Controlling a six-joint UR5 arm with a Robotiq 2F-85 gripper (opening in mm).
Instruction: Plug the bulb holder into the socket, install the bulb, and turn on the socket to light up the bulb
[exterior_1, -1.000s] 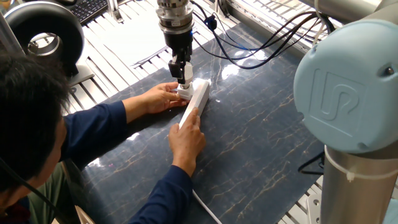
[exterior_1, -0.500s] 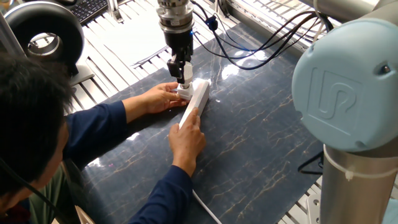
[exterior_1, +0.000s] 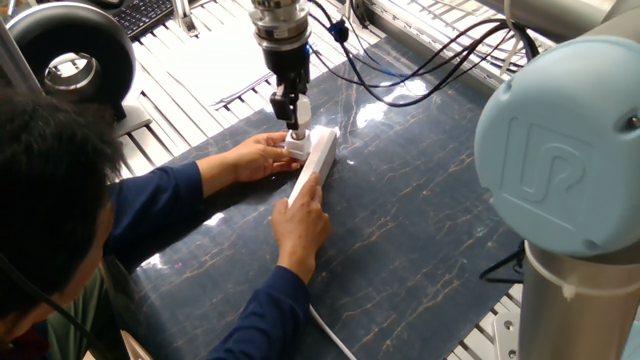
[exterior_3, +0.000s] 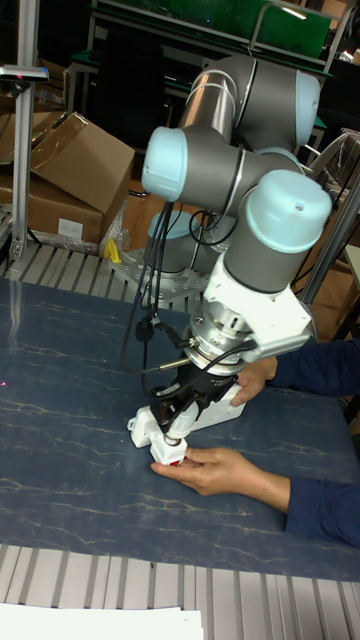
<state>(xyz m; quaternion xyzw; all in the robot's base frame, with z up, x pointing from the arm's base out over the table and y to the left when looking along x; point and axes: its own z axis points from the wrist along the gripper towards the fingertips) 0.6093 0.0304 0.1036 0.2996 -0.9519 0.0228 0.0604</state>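
Note:
The socket (exterior_1: 318, 160) is a slim white strip on the dark marbled mat, and a person's hand (exterior_1: 303, 222) presses on its near end. Against its far left side sits the small white bulb holder (exterior_1: 296, 151), steadied by the person's other hand (exterior_1: 258, 157). My gripper (exterior_1: 291, 118) points straight down over the holder, shut on the bulb (exterior_1: 297, 124), whose white body and metal base show at the fingers. In the tall fixed view the gripper (exterior_3: 180, 425) stands on the holder (exterior_3: 166, 453) beside the socket (exterior_3: 143, 427). I cannot tell how deep the bulb sits.
The person's head (exterior_1: 40, 190) and blue-sleeved arms fill the left foreground. The arm's big pale-blue joint (exterior_1: 560, 150) blocks the right side. Black cables (exterior_1: 420, 70) loop behind the gripper. A black round device (exterior_1: 70, 60) and white paper (exterior_1: 215, 70) lie at the back left.
The gripper's fingers look the same as before and about as much of the white bulb shows between them. The hands, socket and holder have stayed in place.

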